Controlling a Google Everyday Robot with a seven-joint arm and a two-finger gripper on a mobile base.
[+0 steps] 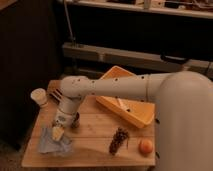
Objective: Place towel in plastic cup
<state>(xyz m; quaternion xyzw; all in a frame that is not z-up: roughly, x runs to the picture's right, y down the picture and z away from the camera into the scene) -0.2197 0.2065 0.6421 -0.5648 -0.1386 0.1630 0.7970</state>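
Note:
A crumpled light-blue towel (54, 142) lies on the front left of the wooden table (95, 137). A pale plastic cup (39, 96) stands upright at the table's left edge, behind the towel. My gripper (58, 132) hangs from the white arm and points down, right over the towel's upper edge and well above it. The cup is about a hand's width to the gripper's upper left.
An orange tray (127, 102) lies tilted at the back right of the table. A bunch of dark grapes (118, 140) and an orange fruit (145, 146) lie at the front right. A dark wall stands to the left, shelving behind.

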